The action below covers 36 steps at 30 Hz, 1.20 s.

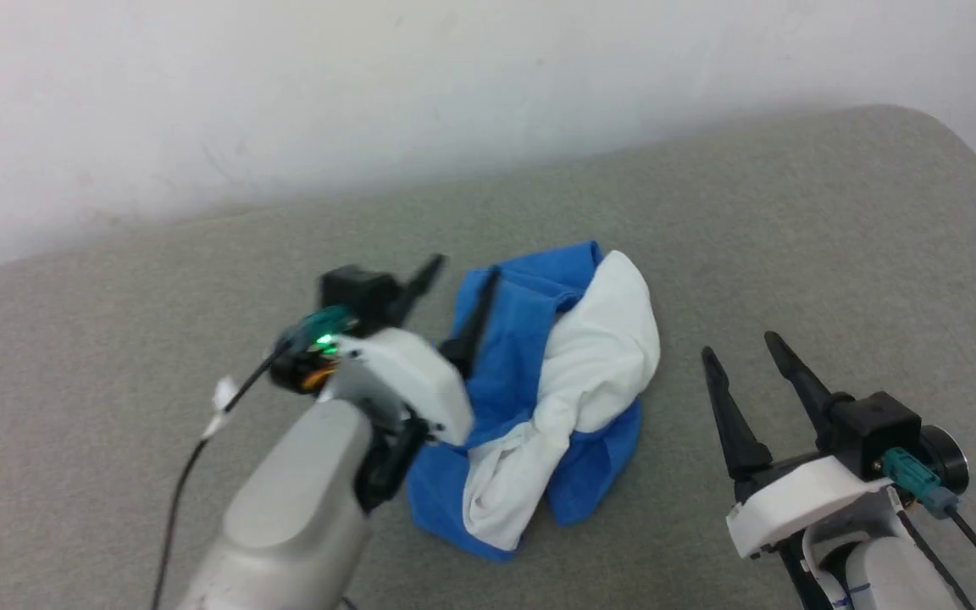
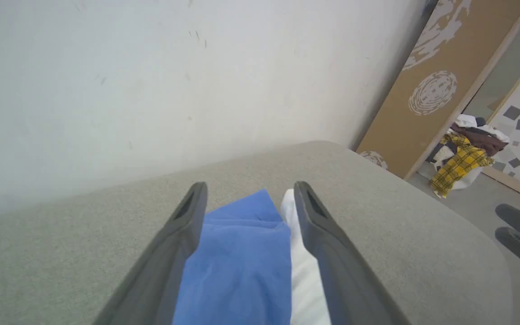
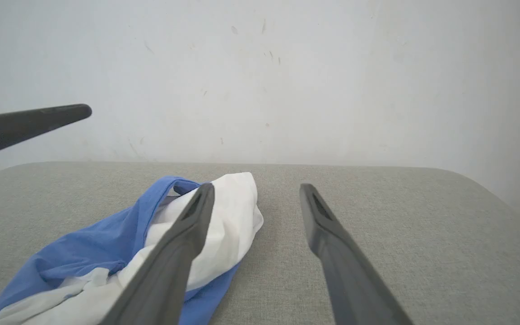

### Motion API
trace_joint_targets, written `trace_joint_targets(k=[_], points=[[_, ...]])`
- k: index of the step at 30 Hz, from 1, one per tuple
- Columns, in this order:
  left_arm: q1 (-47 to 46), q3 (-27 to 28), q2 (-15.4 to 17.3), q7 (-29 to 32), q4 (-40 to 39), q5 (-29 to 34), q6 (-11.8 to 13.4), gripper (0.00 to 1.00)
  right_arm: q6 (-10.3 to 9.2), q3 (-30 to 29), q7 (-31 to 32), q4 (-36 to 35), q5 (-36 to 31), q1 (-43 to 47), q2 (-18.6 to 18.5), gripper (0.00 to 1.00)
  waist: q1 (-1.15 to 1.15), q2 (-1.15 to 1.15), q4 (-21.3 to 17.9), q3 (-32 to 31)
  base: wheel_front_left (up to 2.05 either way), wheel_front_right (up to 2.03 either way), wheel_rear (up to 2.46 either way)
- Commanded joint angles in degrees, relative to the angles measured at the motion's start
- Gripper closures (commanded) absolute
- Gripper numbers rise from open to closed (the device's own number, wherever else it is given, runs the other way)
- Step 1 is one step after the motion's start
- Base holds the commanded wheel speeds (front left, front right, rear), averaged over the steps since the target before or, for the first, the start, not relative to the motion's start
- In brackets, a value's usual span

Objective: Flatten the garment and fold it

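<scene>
The garment [image 1: 556, 390] lies crumpled in a heap of bright blue and white cloth in the middle of the grey padded table [image 1: 793, 229]. My left gripper [image 1: 464, 267] hangs open over the heap's left blue part, one finger above the cloth and one beyond its left edge. In the left wrist view the blue cloth [image 2: 242, 257] shows between its spread fingers. My right gripper [image 1: 738, 347] stands open to the right of the heap, apart from it. The right wrist view has the garment [image 3: 120, 243] at its lower left, partly behind the left finger.
A white wall runs behind the table's far edge. The table's rounded right corner [image 2: 490, 257] drops to the floor, where a brown board [image 2: 436, 85] and a pile of other clothes [image 2: 463, 153] stand. Bare table surface lies to the left and right of the heap.
</scene>
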Motion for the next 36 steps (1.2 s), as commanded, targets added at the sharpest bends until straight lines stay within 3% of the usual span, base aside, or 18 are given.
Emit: trace_joint_targets(k=[1,5,9,12,20,30,36], points=[[2.0,0.8,1.7,-2.8,-1.0,1.1,0.9,0.00,-0.10,-0.1,0.3,-0.4,-0.4,0.6,0.1,0.00,0.00,-0.01,1.7,-1.5,0.00,0.00,0.00],[5.6,4.4,5.1,-9.3,-5.5,3.3,4.5,0.00,-0.10,-0.6,0.5,-1.0,-0.7,1.3,0.1,0.00,0.00,-0.01,3.0,-2.2,0.00,0.00,0.00],[11.0,9.9,7.5,-10.3,-12.4,5.7,7.8,0.00,-0.10,-0.9,0.9,-1.7,-0.7,2.0,0.1,0.00,0.00,-0.01,4.4,-2.4,0.00,0.00,0.00],[16.2,14.6,8.1,-10.3,-17.8,7.9,8.6,0.00,-0.10,-1.1,1.2,-2.0,-0.9,2.4,0.1,0.00,0.00,-0.01,5.3,-2.4,0.00,0.00,0.00],[27.0,22.6,7.1,-10.4,-24.0,12.9,7.6,0.00,-0.10,-1.5,2.1,-2.8,-1.2,2.7,0.1,0.00,0.00,-0.01,7.8,-2.2,0.00,0.00,0.00],[31.7,27.8,2.6,-10.4,-26.1,16.7,5.6,0.00,-0.10,-1.6,3.4,-2.6,0.0,2.4,0.1,0.00,0.00,-0.01,10.2,-1.1,0.00,0.00,0.00],[30.5,29.3,0.7,-10.4,-26.5,18.5,4.1,0.00,-0.10,0.6,10.6,1.4,5.5,-4.1,0.1,0.00,0.00,-0.01,11.3,0.6,0.00,0.00,0.00]])
